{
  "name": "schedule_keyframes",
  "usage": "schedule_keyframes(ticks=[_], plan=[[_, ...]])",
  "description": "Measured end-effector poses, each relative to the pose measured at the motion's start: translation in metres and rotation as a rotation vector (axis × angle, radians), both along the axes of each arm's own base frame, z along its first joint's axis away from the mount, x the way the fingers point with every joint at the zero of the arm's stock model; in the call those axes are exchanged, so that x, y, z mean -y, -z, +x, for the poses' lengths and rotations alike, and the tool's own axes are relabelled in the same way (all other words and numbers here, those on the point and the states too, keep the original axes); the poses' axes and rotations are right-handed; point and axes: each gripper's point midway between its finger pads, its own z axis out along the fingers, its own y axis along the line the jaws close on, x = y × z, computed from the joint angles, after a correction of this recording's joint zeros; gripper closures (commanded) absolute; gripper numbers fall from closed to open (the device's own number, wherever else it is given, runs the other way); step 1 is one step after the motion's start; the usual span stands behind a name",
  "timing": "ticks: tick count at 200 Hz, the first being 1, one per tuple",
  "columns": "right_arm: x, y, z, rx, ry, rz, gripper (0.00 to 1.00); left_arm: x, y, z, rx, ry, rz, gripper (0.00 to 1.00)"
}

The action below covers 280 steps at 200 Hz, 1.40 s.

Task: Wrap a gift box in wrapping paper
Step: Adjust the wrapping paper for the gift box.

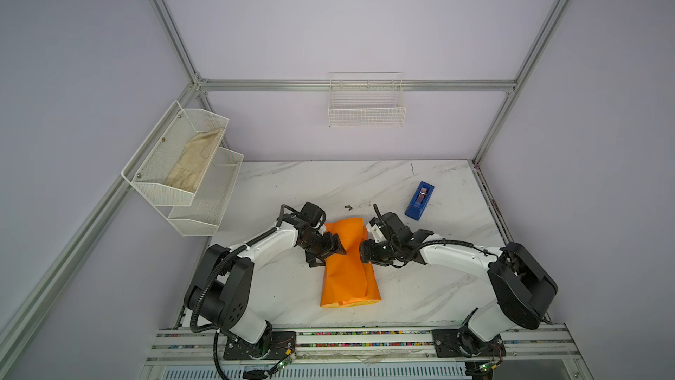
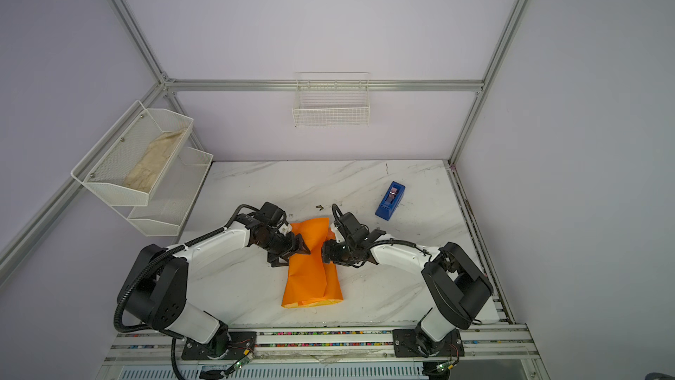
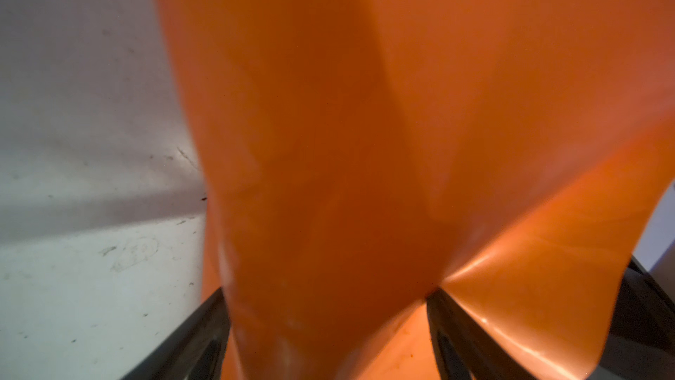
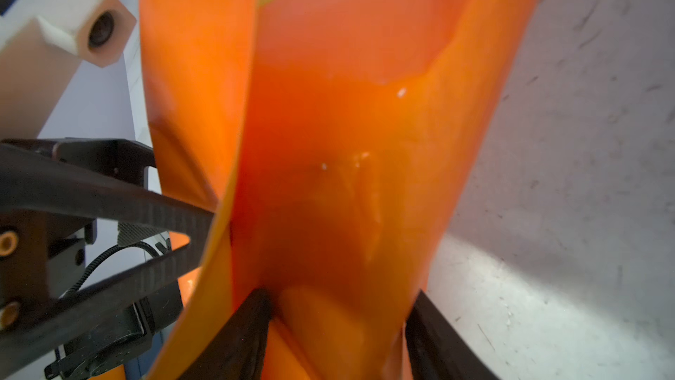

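Glossy orange wrapping paper (image 1: pixel 349 268), folded into a long creased sleeve with a paler yellow edge at its near end, lies mid-counter on the white, grey-veined marble-look counter (image 1: pixel 292 184); the gift box is hidden from view. The matte black left gripper (image 1: pixel 330 256) clasps the sleeve's far half from the left, its fingers (image 3: pixel 204 323) spread wide and pressing a crease into the sheet. The right gripper (image 1: pixel 361 253) brackets the same stretch from the right, paper touching both fingers (image 4: pixel 248 334); whether it grips cannot be told. A blue plastic tape dispenser (image 1: pixel 419 201) stands far right. A beige cloth (image 1: pixel 195 162) lies in a white mesh shelf (image 1: pixel 164 195) on the left wall
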Motion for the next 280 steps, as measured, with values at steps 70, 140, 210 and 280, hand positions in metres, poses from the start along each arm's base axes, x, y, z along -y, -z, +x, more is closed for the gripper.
schedule_keyframes(ticks=[70, 140, 210, 280], plan=[[-0.015, 0.001, 0.000, 0.026, 0.013, -0.011, 0.33, -0.013, -0.004, -0.003, 0.023, -0.065, -0.033, 0.17], [-0.013, 0.000, 0.001, 0.032, 0.032, -0.035, 0.21, -0.058, -0.041, 0.003, 0.130, -0.152, -0.015, 0.14], [-0.008, -0.010, -0.006, 0.014, 0.034, -0.042, 0.19, -0.081, -0.046, -0.001, 0.141, -0.174, 0.013, 0.13], [-0.026, -0.050, -0.018, -0.025, 0.004, 0.130, 0.24, -0.085, -0.045, 0.004, 0.153, -0.192, 0.003, 0.13]])
